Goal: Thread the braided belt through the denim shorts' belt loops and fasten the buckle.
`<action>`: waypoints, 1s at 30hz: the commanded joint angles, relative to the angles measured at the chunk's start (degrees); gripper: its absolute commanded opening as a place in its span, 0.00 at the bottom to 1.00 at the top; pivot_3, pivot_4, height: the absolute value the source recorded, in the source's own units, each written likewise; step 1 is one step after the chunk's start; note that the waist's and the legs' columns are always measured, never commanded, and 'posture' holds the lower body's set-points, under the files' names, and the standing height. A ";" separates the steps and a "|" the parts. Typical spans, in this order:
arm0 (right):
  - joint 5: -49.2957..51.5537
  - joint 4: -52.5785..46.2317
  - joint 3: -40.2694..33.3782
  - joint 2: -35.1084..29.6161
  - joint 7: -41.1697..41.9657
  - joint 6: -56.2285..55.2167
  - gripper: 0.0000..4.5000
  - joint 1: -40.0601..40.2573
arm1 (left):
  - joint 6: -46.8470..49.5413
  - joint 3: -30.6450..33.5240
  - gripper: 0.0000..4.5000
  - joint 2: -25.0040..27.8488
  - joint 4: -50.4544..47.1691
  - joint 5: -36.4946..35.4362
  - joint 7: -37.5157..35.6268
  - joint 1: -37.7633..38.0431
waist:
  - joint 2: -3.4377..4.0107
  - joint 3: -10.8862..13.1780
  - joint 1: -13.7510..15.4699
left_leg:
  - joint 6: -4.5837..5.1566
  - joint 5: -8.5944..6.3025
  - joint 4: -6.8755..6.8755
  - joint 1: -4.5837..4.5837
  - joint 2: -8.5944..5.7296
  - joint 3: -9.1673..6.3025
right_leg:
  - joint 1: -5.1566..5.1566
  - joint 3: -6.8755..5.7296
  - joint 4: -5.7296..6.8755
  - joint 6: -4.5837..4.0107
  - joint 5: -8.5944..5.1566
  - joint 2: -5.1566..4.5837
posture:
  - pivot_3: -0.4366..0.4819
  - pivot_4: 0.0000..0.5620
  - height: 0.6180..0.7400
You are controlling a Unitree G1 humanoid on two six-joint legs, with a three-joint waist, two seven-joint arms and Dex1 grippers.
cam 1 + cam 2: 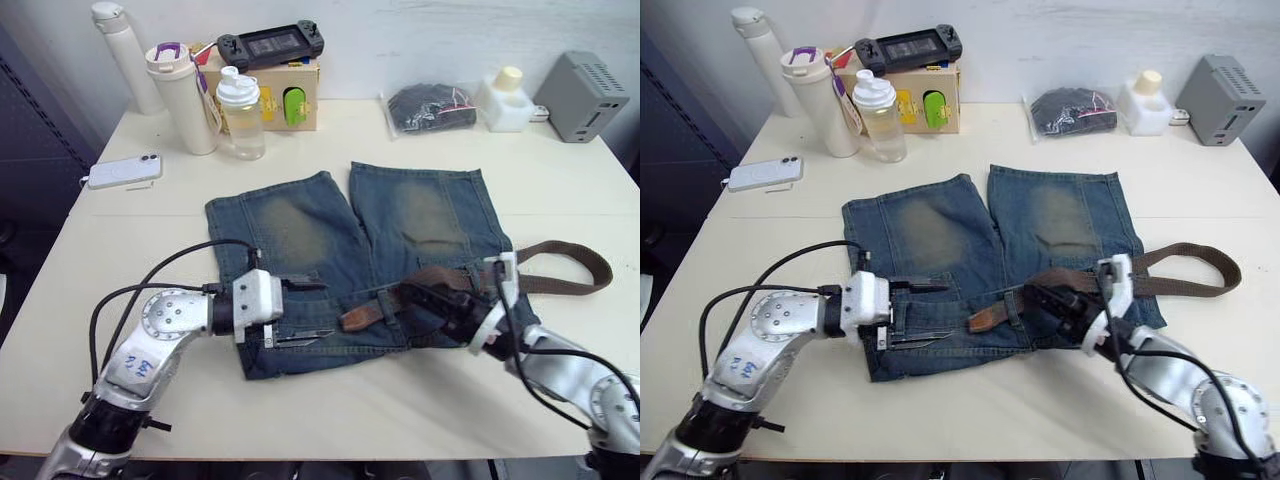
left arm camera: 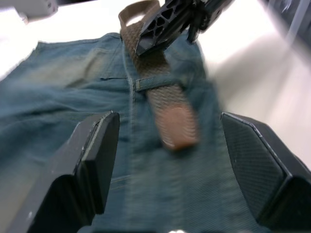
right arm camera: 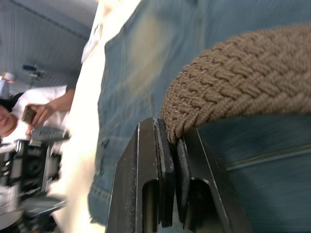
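The denim shorts (image 1: 300, 225) lie flat on the table, waistband toward me. The braided belt (image 1: 570, 262) loops off the shorts' right side and runs left along the waistband. It passes under one of the belt loops (image 2: 146, 83) and ends in a tan leather tip (image 1: 358, 317). My right gripper (image 1: 425, 298) is shut on the belt over the right part of the waistband, and the weave shows pinched between its fingers (image 3: 155, 160). My left gripper (image 1: 310, 310) is open just left of the tip, with only denim between its fingers. The buckle is hidden.
At the back of the table stand two white bottles (image 1: 185, 95), a clear shaker (image 1: 242, 115), a box with a game console (image 1: 270, 45), a bagged dark bundle (image 1: 430, 105), a white jar (image 1: 505, 100) and a grey device (image 1: 582, 95). A phone (image 1: 123, 171) lies left. A person (image 3: 29, 116) stands beyond.
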 commanded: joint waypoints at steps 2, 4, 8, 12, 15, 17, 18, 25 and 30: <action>1.16 -0.53 0.10 1.29 -2.56 -1.46 0.00 1.09 | -13.99 -2.41 0.82 -2.27 6.42 9.19 1.86 -3.63 | -0.01 0.01 0.14 | 0.00 0.00 0.06 -0.05 -0.02 -0.03 | 0.00 -0.02 -0.01 0.03 0.02 -0.02 | 0.48 0.27 0.59; 2.22 -0.44 -0.37 1.48 -3.24 -2.01 0.00 1.22 | -18.12 -3.24 0.82 -2.21 9.02 11.47 1.45 -4.37 | -0.01 0.00 -0.01 | 0.01 0.00 0.06 -0.04 -0.03 -0.02 | 0.00 0.00 -0.01 0.05 0.03 -0.04 | 0.48 0.27 0.59; 2.67 -0.07 -0.31 1.36 -3.94 -2.27 0.00 1.75 | -23.41 -4.71 0.82 -2.05 12.26 12.75 -0.13 -5.29 | -0.01 0.00 -0.09 | 0.01 0.00 0.02 -0.03 0.01 -0.03 | -0.02 -0.01 0.01 0.05 0.03 -0.02 | 0.48 0.27 0.59; 1.81 0.22 0.70 2.14 -4.73 -2.67 0.00 2.29 | -23.71 -5.13 0.82 -1.68 11.70 10.17 -2.71 -5.08 | -0.01 0.00 -0.04 | 0.01 0.00 0.02 -0.04 0.01 -0.03 | -0.02 -0.01 0.01 0.05 0.03 -0.04 | 0.48 0.27 0.59; 1.50 0.55 1.21 2.74 -5.41 -2.98 0.00 2.55 | -25.24 -4.49 0.82 -0.31 12.29 9.03 -4.68 -5.02 | -0.01 0.00 -0.13 | 0.01 0.00 0.04 -0.03 0.01 -0.04 | -0.01 -0.01 -0.01 0.05 0.03 -0.07 | 0.48 0.27 0.59; 1.48 0.43 1.34 2.95 -5.39 -2.93 0.00 2.54 | -26.78 -3.94 0.82 -0.57 13.86 10.27 -3.68 -5.91 | 0.00 0.00 -0.16 | 0.01 0.00 0.02 -0.02 0.01 -0.04 | -0.01 -0.01 -0.01 0.05 0.03 -0.06 | 0.48 0.27 0.59; 1.48 0.32 1.46 3.09 -5.35 -2.91 0.00 2.46 | -27.34 -3.99 0.82 -0.90 14.56 11.06 -3.07 -6.51 | 0.00 0.00 -0.11 | 0.01 0.00 0.02 -0.02 0.01 -0.04 | -0.01 -0.01 -0.01 0.05 0.03 -0.06 | 0.48 0.27 0.59; 1.24 0.55 1.88 3.35 -5.14 -2.78 0.00 2.00 | -30.01 -5.42 0.82 -3.74 15.87 14.22 -0.28 -8.37 | -0.01 0.00 -0.14 | 0.02 -0.01 0.03 -0.03 0.00 -0.04 | 0.00 -0.02 0.06 0.05 0.03 -0.04 | 0.48 0.27 0.59; 1.12 0.81 1.85 3.15 -5.15 -2.68 0.00 2.01 | -31.35 -5.78 0.42 -3.60 15.45 12.87 -1.10 -7.26 | -0.01 0.00 -0.17 | 0.02 0.00 0.02 -0.03 0.02 -0.05 | 0.00 -0.04 0.07 0.05 0.03 -0.02 | 0.48 0.27 0.59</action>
